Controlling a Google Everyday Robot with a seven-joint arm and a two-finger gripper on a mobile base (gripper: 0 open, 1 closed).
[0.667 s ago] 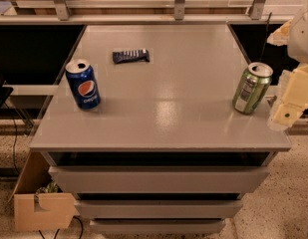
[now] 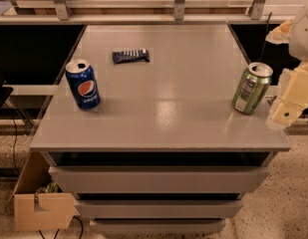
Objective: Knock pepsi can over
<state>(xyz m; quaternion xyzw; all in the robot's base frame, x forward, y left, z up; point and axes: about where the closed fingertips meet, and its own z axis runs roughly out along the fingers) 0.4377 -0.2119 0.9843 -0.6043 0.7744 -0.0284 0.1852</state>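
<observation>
Tbl (image 2: 168, 118): pepsi can (image 2: 83, 86) L, green can (image 2: 251, 88) R, wrapper (image 2: 131, 56) at back; claw (image 2: 287, 111) off R edge.

High over table (image 2: 168, 108) front, jaws right

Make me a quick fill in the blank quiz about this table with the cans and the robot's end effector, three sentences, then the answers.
1. The pepsi can stands ____ near the left edge of the table.
2. The second can, next to the end effector at the table's right edge, is ____ and silver.
3. In all, the table holds ____ cans.

Missing words: upright; green; two.
</observation>
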